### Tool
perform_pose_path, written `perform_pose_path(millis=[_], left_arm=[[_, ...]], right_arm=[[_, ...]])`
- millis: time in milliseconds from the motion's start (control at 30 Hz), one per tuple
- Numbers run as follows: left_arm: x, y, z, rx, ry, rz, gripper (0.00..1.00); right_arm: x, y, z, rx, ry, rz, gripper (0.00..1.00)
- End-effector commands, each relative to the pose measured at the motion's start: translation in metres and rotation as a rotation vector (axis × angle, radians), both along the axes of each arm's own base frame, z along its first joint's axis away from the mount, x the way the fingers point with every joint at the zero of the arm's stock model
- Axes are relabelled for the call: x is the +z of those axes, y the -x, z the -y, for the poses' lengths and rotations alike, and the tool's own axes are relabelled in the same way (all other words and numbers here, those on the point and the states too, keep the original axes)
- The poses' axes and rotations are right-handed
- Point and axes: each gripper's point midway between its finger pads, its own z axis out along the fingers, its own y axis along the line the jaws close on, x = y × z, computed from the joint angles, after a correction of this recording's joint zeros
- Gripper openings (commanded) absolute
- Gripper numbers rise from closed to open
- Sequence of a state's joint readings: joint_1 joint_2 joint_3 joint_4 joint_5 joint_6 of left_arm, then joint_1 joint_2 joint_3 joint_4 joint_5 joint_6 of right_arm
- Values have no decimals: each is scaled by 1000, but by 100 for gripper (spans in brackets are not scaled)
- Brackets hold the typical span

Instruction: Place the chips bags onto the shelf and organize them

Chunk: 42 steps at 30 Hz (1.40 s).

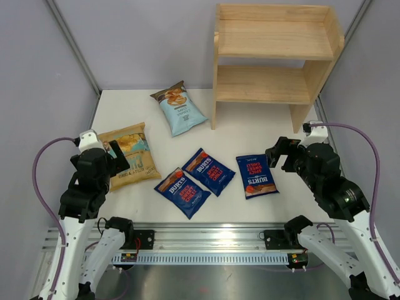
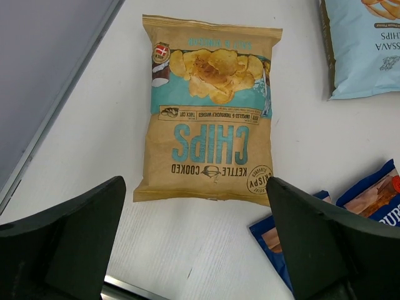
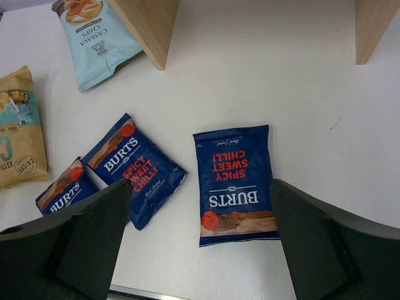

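Three dark blue Burts bags lie flat on the white table: one at the right (image 1: pixel 256 175), one in the middle (image 1: pixel 208 170), one at the front left (image 1: pixel 182 192). A yellow-gold bag (image 1: pixel 130 155) lies at the left and a light blue bag (image 1: pixel 179 108) lies near the shelf. The wooden two-tier shelf (image 1: pixel 275 53) stands at the back right with both tiers bare. My left gripper (image 2: pixel 195 250) is open and empty above the yellow-gold bag's (image 2: pixel 209 112) near edge. My right gripper (image 3: pixel 200 250) is open and empty above the right Burts bag (image 3: pixel 235 181).
Grey walls enclose the table on the left, back and right. A metal rail (image 1: pixel 206 240) runs along the table's near edge between the arm bases. The shelf's side panels (image 3: pixel 149 25) stand on the table at the back.
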<state>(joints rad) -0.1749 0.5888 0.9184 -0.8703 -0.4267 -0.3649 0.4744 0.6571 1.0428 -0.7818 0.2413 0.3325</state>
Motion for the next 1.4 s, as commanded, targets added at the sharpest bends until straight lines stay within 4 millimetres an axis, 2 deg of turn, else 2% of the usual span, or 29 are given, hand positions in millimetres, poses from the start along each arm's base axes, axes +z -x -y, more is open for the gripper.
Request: perform_pose_path(millis=[0,167,300,333,433,467,500,533,567,667,700,733,767,800,933,1033,1067,1133,1167,1233,1333,1367], left_arm=[[19,-12,4,-5,21,55,99],[33,-35,21,-66,74,131,99],[35,-63,33,-122,101,106,99],[35,-73,28,-107,103,98,99],[53,-90,16,-84,114,158,99],[52,-99,13,-80,121,152,99],[55,-104,0,-46,128,166,99],[55,-113,-7,-26,135,167,99],[45,-124,-14,-6,154,133,99],[38,-143,-50,59,221,127,99],[23,-149,-70,99,252,102,99],[15,-154,-80,117,274,118,99],[10,-160,-77,90,351,144,99],[-2,-160,-92,129,377,154,99],[-56,-169,-113,172,352,95,99],[-99,-179,-112,143,383,20,99],[-118,-176,-100,91,420,-13,99],[-121,-178,-91,23,416,36,99],[-135,-169,-83,12,435,23,99],[-130,-171,-81,-12,428,61,99],[-153,-163,-79,6,440,-5,99],[-169,-161,-76,11,469,-44,99]], right_arm=[[5,-8,-8,15,-29,24,100],[0,-11,-20,59,-53,26,99],[-1,-4,-40,183,-90,41,99],[4,-2,-44,204,-116,60,99],[10,8,-66,324,-196,78,99],[11,11,-72,355,-216,81,99],[12,14,-79,399,-240,87,99],[12,16,-83,416,-255,86,99],[11,17,-86,433,-265,83,99],[12,22,-99,511,-294,77,99],[13,24,-102,530,-303,78,100],[13,25,-105,554,-309,75,99],[14,32,-112,611,-324,69,99],[15,33,-117,648,-334,83,99],[12,49,-134,795,-364,63,99],[10,57,-142,891,-375,69,99],[9,63,-146,940,-386,61,99],[10,65,-151,985,-397,57,99],[13,71,-154,1031,-407,49,99],[12,73,-157,1063,-416,30,99],[14,79,-156,1081,-421,37,99],[13,79,-156,1078,-420,39,99]])
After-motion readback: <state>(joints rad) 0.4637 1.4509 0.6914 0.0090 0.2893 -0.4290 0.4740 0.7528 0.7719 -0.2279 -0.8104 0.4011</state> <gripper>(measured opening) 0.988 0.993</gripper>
